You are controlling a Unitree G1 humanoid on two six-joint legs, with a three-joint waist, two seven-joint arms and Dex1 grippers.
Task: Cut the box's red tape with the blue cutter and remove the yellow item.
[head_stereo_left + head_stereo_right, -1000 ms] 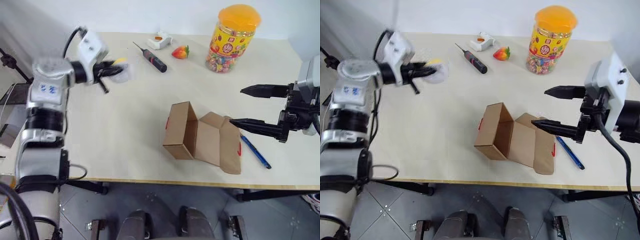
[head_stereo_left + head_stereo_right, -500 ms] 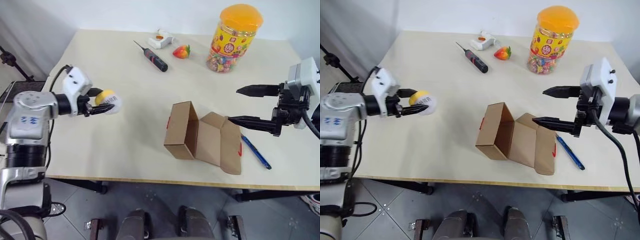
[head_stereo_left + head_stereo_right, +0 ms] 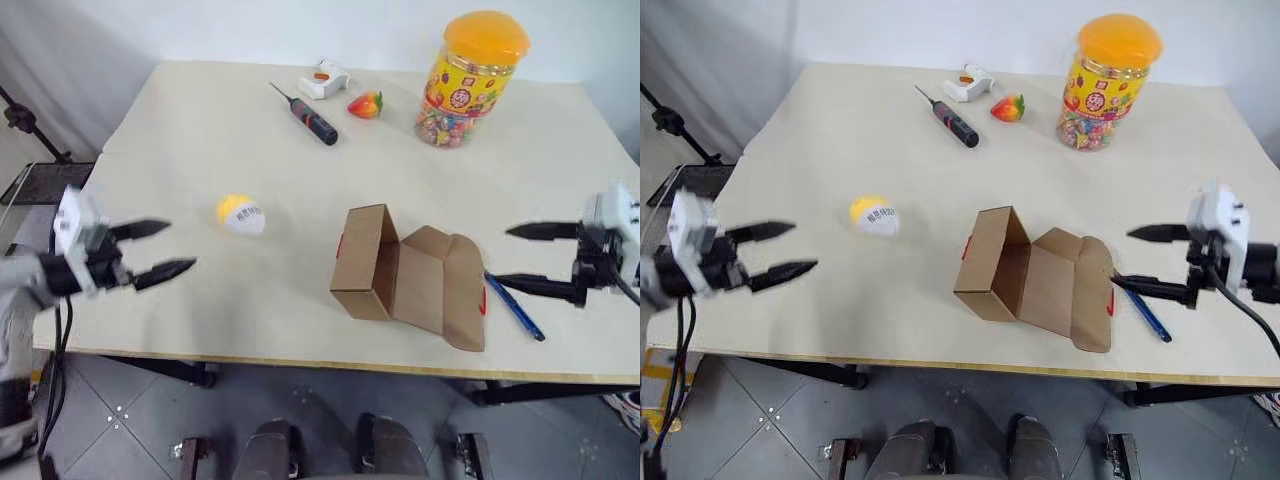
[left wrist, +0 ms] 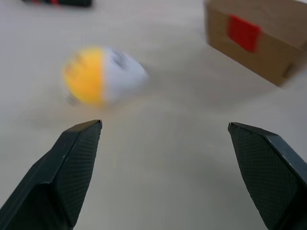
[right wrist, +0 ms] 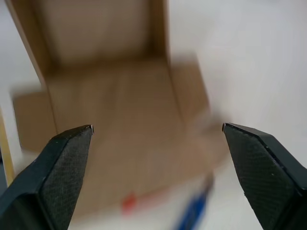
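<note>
Nearest the robot, the left gripper [image 3: 160, 250] hung at the table's [image 3: 200, 160] left edge with its fingers spread wide and empty. The right gripper [image 3: 535, 258] stood likewise agape at the right edge, holding nothing. The box [image 3: 405, 275] lay open on its side between them, with the blue cutter [image 3: 514, 305] just right of its flap, perhaps touching. The yellow item [image 3: 241, 214] sat on the table left of the box. Farther off were a screwdriver [image 3: 308, 113], strawberry toy [image 3: 364, 103] and candy jar [image 3: 470, 75].

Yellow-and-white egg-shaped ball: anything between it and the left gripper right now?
Nothing visible. The yellow-and-white egg-shaped ball lies free on bare beige table; the open left gripper faces it across empty tabletop, with the brown cardboard box off to the side.
</note>
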